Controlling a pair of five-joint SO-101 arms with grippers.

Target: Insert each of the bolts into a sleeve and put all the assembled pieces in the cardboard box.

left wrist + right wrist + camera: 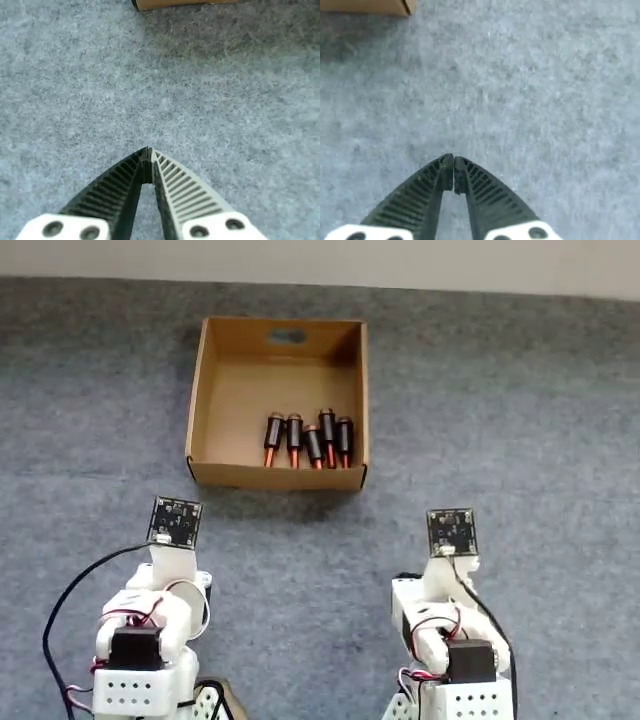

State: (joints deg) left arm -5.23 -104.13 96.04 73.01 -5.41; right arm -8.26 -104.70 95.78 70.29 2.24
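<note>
Inside the cardboard box, by the wall nearest the arms, five assembled pieces lie side by side, well apart from both arms. Left fingers and right fingers are pressed together at their tips, holding nothing, over the grey bench.

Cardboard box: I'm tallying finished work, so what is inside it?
Five assembled pieces lie in a row by the cardboard box's near wall. The floor beneath them is covered.

Looks like a robotics lab: left arm and right arm on a grey felt table.
</note>
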